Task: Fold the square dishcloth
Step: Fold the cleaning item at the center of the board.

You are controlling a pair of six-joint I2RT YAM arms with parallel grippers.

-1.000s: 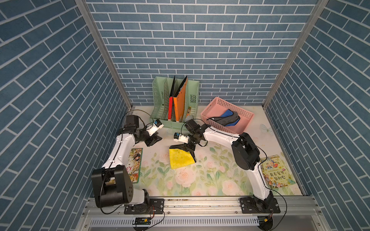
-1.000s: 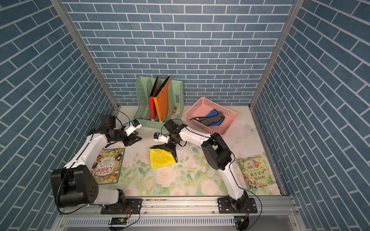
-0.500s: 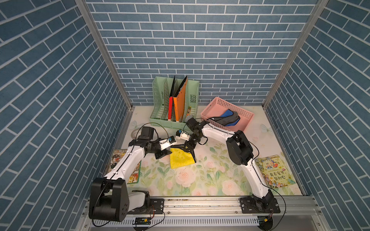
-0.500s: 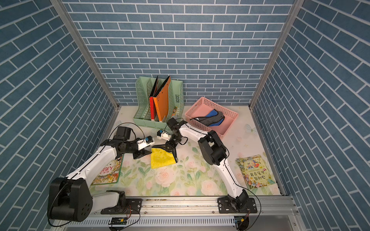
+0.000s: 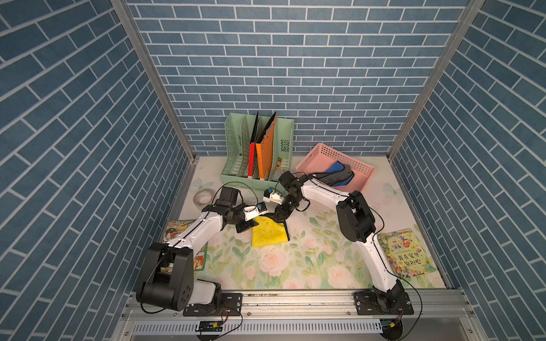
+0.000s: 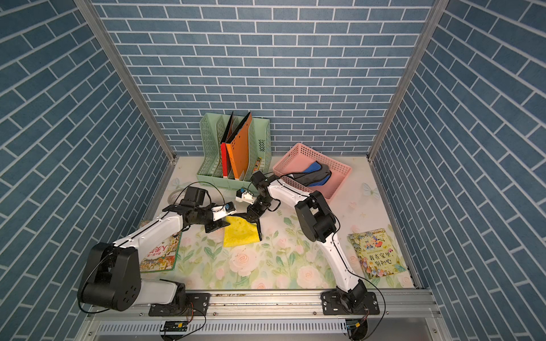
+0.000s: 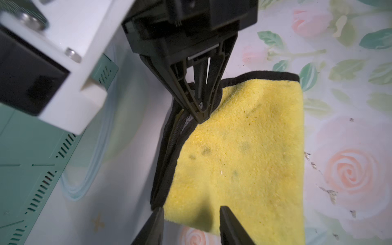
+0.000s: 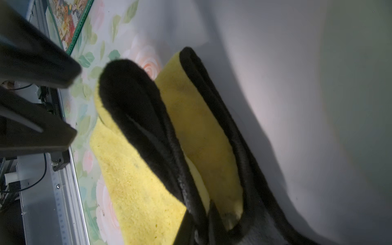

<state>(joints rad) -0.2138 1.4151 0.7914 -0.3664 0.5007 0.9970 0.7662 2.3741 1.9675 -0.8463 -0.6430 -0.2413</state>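
The yellow dishcloth [image 5: 269,236] with black trim lies folded on the flowered mat, seen in both top views [image 6: 239,234]. My right gripper [image 5: 279,219] is at its far corner. In the left wrist view its fingertips [image 7: 200,117] are shut on the black edge, which is lifted a little. The right wrist view shows the layers of the dishcloth [image 8: 135,169] curling up toward the right gripper [image 8: 201,229]. My left gripper [image 7: 191,224] is open at the cloth's left corner, one finger on each side of it. It also appears in a top view [image 5: 245,228].
A green file rack [image 5: 260,153] with folders and a pink basket [image 5: 322,149] stand at the back. A tape roll [image 5: 204,196] lies back left. Picture books lie at the left [image 5: 177,236] and right [image 5: 404,252] edges.
My left arm swung from the back left across to the cloth's left corner. The right gripper stayed on the cloth's far corner.
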